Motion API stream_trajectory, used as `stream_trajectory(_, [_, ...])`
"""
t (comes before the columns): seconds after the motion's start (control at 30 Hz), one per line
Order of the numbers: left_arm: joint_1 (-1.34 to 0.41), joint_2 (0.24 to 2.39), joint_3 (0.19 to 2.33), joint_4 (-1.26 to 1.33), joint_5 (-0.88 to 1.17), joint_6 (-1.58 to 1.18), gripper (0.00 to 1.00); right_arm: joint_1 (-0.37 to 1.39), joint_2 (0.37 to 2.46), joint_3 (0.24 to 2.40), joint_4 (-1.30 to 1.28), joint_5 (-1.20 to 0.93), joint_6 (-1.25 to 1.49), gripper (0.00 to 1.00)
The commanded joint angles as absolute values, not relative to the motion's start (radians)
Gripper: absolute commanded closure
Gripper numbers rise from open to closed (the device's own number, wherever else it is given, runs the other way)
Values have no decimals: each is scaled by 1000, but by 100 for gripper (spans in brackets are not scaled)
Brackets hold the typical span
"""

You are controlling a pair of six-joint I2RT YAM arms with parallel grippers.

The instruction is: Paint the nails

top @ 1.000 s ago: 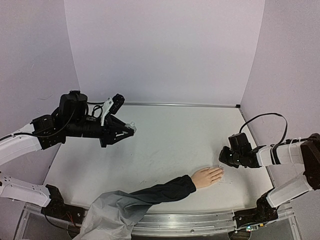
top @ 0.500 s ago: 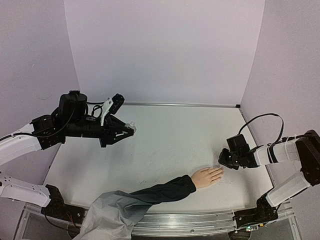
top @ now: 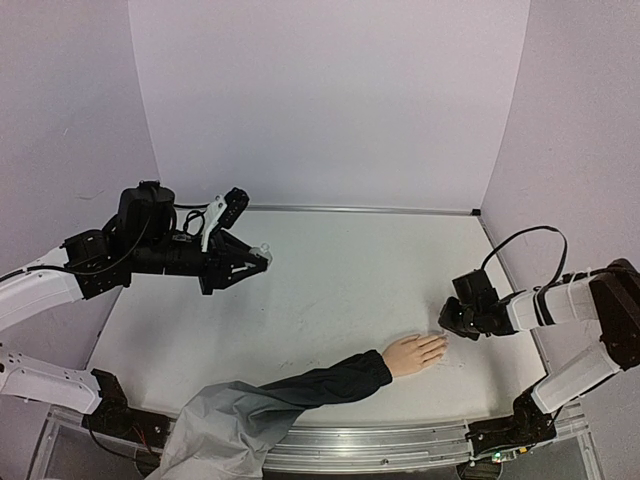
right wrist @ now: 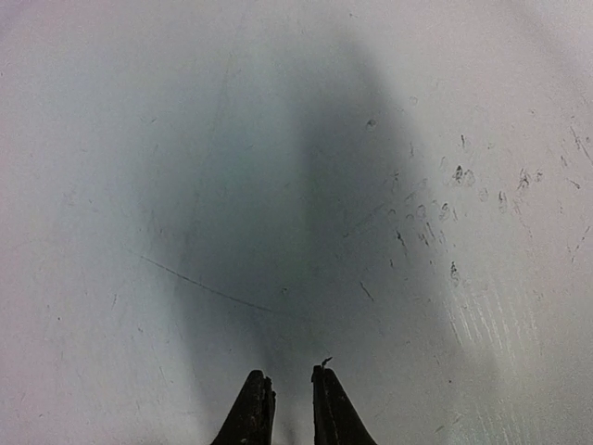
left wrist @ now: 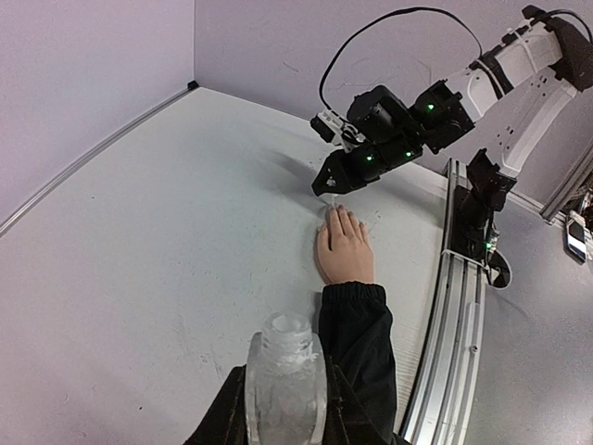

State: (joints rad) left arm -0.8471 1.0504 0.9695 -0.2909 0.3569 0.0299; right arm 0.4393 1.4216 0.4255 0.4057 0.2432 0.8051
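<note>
The pale peach mannequin hand [top: 413,352] lies flat near the table's front edge, its dark navy sleeve [top: 320,385] trailing left. It also shows in the left wrist view [left wrist: 345,255]. Its nails [left wrist: 338,215] are skin-toned and barely show. My right gripper [top: 445,323] sits low just beyond the fingertips, nearly shut on a small clear whitish item [left wrist: 330,198] that points down at them. In the right wrist view the gripper [right wrist: 289,408] has its jaws a narrow gap apart over bare table. My left gripper [top: 260,257] is held high at the left, shut on a clear open-necked bottle [left wrist: 285,371].
A grey cloth [top: 225,430] bunches at the sleeve's end by the front edge. An aluminium rail [left wrist: 445,306] runs along the table's near edge. Lilac walls [top: 330,100] close the back and sides. The right arm's black cable [top: 530,240] loops above it.
The right arm has dipped slightly, and its gripper stays by the fingertips. The left arm and the bottle have not moved.
</note>
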Motion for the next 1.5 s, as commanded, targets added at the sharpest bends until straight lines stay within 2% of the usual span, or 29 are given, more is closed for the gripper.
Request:
stream_trajectory(0.0, [-845, 1042, 1012, -275, 340, 51, 100, 445, 1320, 472, 330, 285, 814, 100])
stream_trajectory(0.17, [-845, 1045, 1006, -273, 353, 49, 100, 446, 1122, 485, 315, 209, 739, 100])
stream_trajectory(0.3, [-845, 1057, 1004, -265, 378, 60, 100, 446, 1029, 518, 414, -53, 607, 100])
stream_trajectory(0.4, [-845, 1065, 993, -241, 403, 79, 100, 474, 1038, 574, 538, -303, 548, 100])
stream_trajectory(0.47, [-845, 1070, 984, -229, 426, 99, 100, 544, 1077, 640, 553, -366, 520, 100])
stream_trajectory(0.63, [-846, 1087, 968, -225, 495, 153, 100, 768, 1258, 887, 487, -321, 443, 100])
stream_trajectory(0.8, [-847, 1079, 940, -225, 486, 184, 100, 903, 1385, 1057, 491, -255, 427, 100])
stream_trajectory(1.1, [-847, 1062, 921, -227, 444, 209, 100, 1012, 1494, 1240, 499, -259, 394, 100])
stream_trajectory(1.47, [-847, 1069, 920, -229, 446, 201, 100, 1048, 1570, 1302, 564, -201, 416, 100])
